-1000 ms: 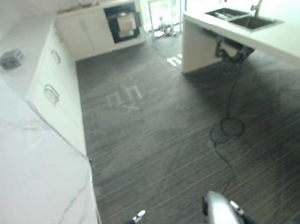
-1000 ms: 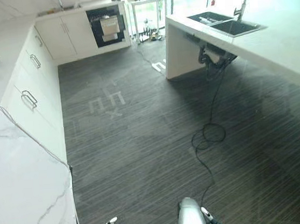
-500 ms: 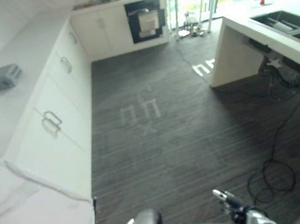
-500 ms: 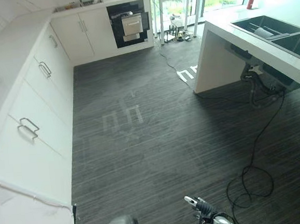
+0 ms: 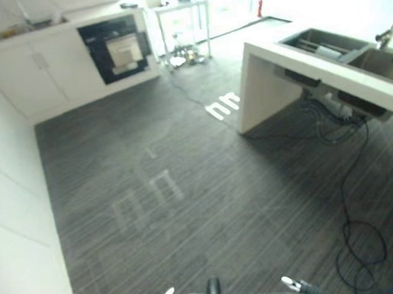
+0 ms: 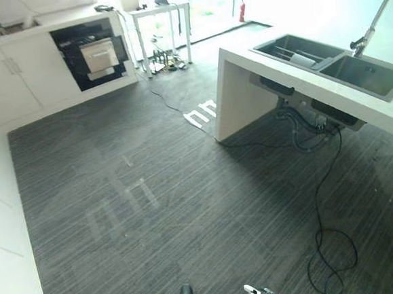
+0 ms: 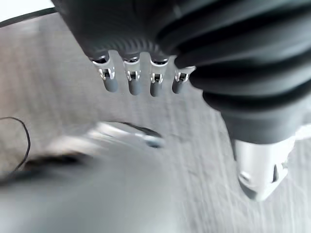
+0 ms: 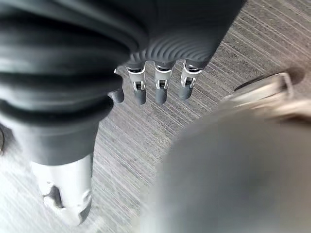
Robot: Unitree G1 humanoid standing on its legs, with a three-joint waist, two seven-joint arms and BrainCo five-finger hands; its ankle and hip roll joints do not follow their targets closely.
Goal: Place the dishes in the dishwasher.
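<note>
- The head camera is looking down over a kitchen with a dark grey striped floor (image 6: 188, 216) running across the whole room; some faint pale markings are showing on it around the middle.
- The dishwasher (image 6: 92, 54), a dark front set into the white cabinets (image 6: 8, 83) along the far wall, is sitting well apart from the robot, on the far side of the open floor. Can't tell from here whether its door is open or closed.
- A small white table (image 6: 156, 17) is standing just beside the dishwasher, by the bright window.
- On the right, a white counter (image 6: 259, 81) is jutting into the room with a double sink (image 6: 329, 65) set into its top. Something pale is lying in the farther sink basin, could be a dish, too small to say for sure. A tap (image 6: 371, 28) is rising at the sink's far edge.
- More white cabinets are lining the left side of the room.
- The left hand (image 7: 141, 82) is hanging above the floor, fingers straight and loosely side by side, thumb apart, holding nothing.
- The right hand (image 8: 155, 87) is doing the same above the striped floor: fingers relaxed and straight, thumb off to the side, nothing in it.
- So no dishes in either hand right now.
</note>
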